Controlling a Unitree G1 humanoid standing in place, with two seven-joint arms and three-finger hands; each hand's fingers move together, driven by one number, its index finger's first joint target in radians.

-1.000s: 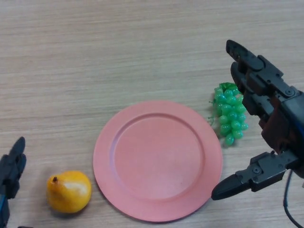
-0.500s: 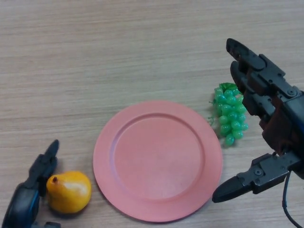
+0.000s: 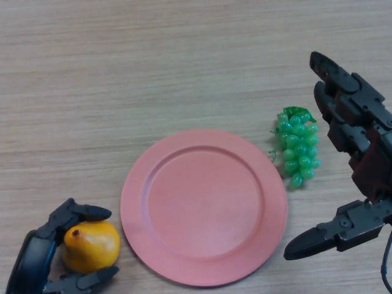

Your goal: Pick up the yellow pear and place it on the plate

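Observation:
The yellow pear (image 3: 92, 247) lies on the wooden table at the lower left, just left of the pink plate (image 3: 204, 205). My left hand (image 3: 38, 257) is at the bottom left with its fingers curled over the pear's top and its thumb under the pear's near side. The pear rests on the table beside the plate. My right hand (image 3: 358, 147) hovers at the right edge with straight fingers and spread thumb, holding nothing, just right of the plate.
A bunch of green grapes (image 3: 297, 146) lies between the plate's right rim and my right hand. The table (image 3: 153, 61) stretches bare to the far side.
My left hand came in from the bottom left and curled its fingers and thumb round the pear. My right hand drifted a little right.

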